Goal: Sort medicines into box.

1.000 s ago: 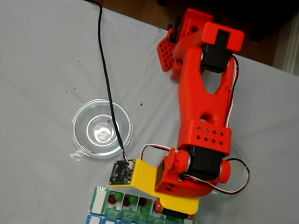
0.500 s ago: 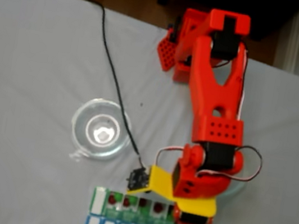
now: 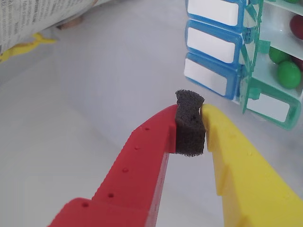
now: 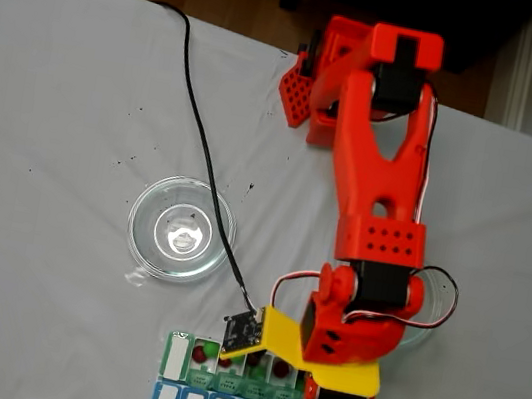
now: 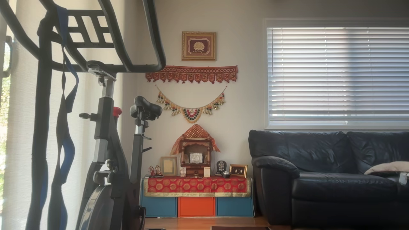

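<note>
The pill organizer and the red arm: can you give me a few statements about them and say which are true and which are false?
1. The gripper is shut on a green ball. False: its red and yellow jaws meet on a black foam pad, with no ball between them.
2. The glass dish left of the arm in the fixed view looks empty. True.
3. Green balls lie in the green-lidded box. True.
4. In the fixed view the gripper hangs over the glass dish. False: it is at the right end of the box.
</note>
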